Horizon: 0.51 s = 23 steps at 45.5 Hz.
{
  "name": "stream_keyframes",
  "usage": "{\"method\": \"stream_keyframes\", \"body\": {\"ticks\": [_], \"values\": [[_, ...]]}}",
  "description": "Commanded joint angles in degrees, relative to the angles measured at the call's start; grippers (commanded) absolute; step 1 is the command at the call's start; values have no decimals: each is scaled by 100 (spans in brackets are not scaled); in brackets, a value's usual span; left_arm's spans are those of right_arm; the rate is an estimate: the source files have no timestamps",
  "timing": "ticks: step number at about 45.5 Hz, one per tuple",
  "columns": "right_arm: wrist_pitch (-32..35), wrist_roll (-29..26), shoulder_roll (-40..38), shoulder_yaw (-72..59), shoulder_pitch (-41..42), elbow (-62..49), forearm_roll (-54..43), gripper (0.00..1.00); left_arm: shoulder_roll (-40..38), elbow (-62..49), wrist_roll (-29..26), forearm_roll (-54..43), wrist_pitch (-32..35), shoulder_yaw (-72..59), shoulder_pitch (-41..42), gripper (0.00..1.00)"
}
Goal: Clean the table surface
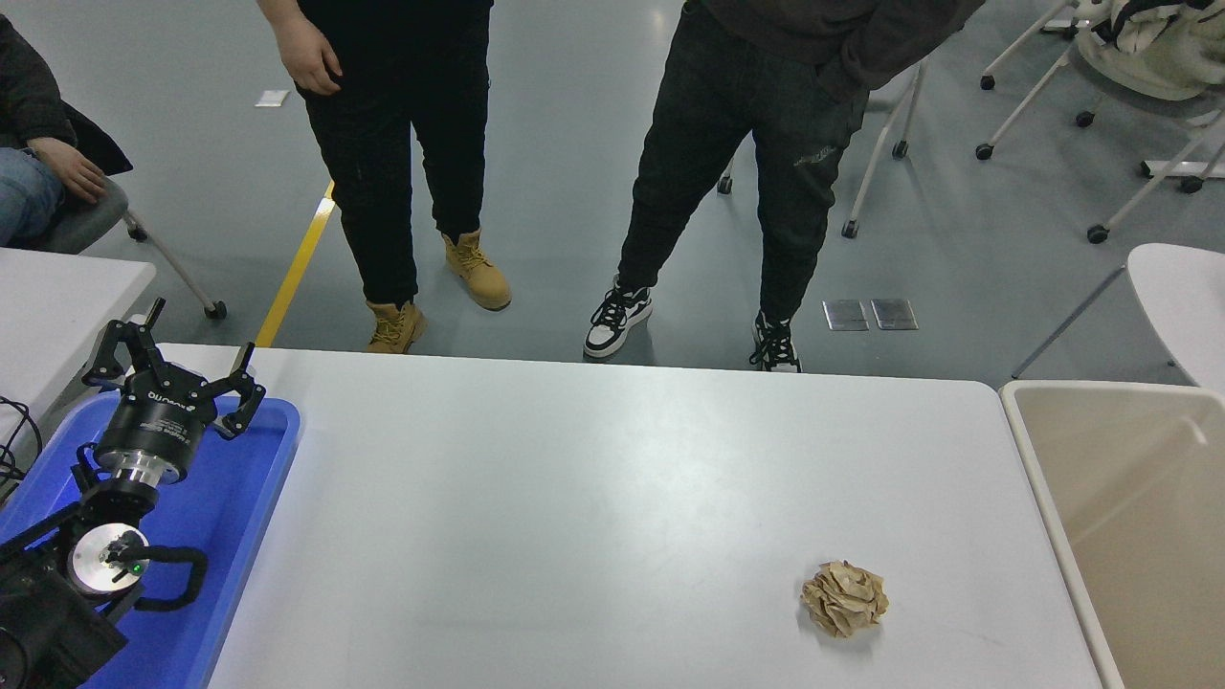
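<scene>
The table surface (pixel 574 517) fills the lower part of the head view, white and nearly bare; the only thing lying on it is a crumpled brown paper ball (pixel 844 598), which sits in the near right part, close to the right edge; just beyond that edge stands a beige bin (pixel 1129 517), open at the top. The left gripper (pixel 172 373) is parked at the lower left, above a blue tray (pixel 244 507) which rests on the left end of the table; its fingers are spread wide and they hold nothing; the right gripper is not visible at all. From the left claw the paper ball lies far to the right and nearer to the robot, well apart, with most of the table between them; the ball is roughly round, so I see no long axis that would fix the approach. My judgement is that the right arm, which enters from the right side, would be much nearer to the ball and to the bin; the cleaning seems not yet begun. Two persons stand at the far side, and a third sits at the far left.
</scene>
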Motion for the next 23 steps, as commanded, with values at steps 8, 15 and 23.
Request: {"method": "stream_keyframes", "body": {"ticks": [8,15,23], "values": [[-24,284,825,718,-1327,267,23,99,0,0,0,0,0,0,-1,100],[2,284,1036,938,-1617,276,23,99,0,0,0,0,0,0,-1,100],[20,284,1185,1087,-1767,276,23,99,0,0,0,0,0,0,-1,100]]}}
